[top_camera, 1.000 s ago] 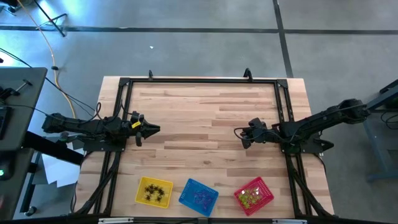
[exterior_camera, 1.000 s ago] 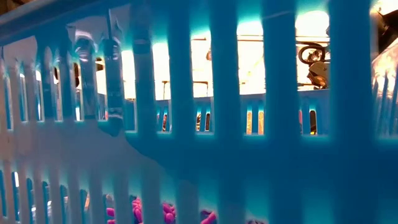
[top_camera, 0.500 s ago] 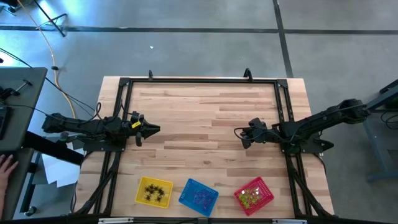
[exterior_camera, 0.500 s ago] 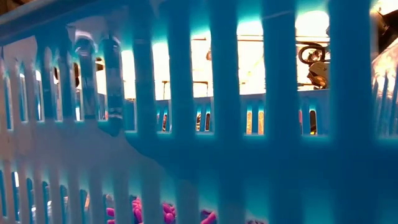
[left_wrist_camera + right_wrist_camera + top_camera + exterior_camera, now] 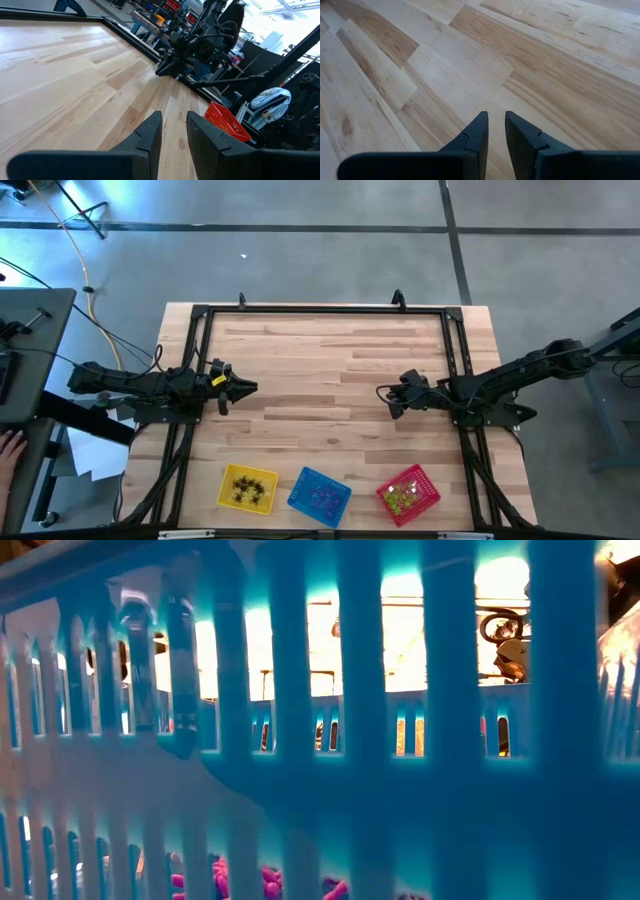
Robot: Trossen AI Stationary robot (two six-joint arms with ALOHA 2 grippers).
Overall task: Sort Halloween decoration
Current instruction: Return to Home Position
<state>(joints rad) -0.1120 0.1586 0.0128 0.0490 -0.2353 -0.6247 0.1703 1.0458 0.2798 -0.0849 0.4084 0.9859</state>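
Observation:
The Halloween decoration lies sorted in three mesh baskets along the table's near edge. Black trinkets (image 5: pixel 250 489) are in the yellow basket (image 5: pixel 228 476), purple ones (image 5: pixel 322 498) in the blue basket (image 5: pixel 304 482), and yellow-green ones (image 5: pixel 402 496) in the red basket (image 5: pixel 426 483). My left gripper (image 5: pixel 247 388) hovers level over the table's left middle. Its fingers (image 5: pixel 173 119) stand a narrow gap apart with nothing between them. My right gripper (image 5: pixel 383 393) hangs over the right middle, slanting down at bare wood. It is likewise narrowly open (image 5: pixel 496 116) and empty.
A black frame (image 5: pixel 320 310) runs round the table top. The blue basket's wall (image 5: pixel 360 770) fills the low view, with purple trinkets (image 5: pixel 265 880) at its bottom. The wood between the grippers is bare. A person's hand (image 5: pixel 8 448) shows left of the table.
Both arms have kept still. A person's hand has come into view beyond the table's left side.

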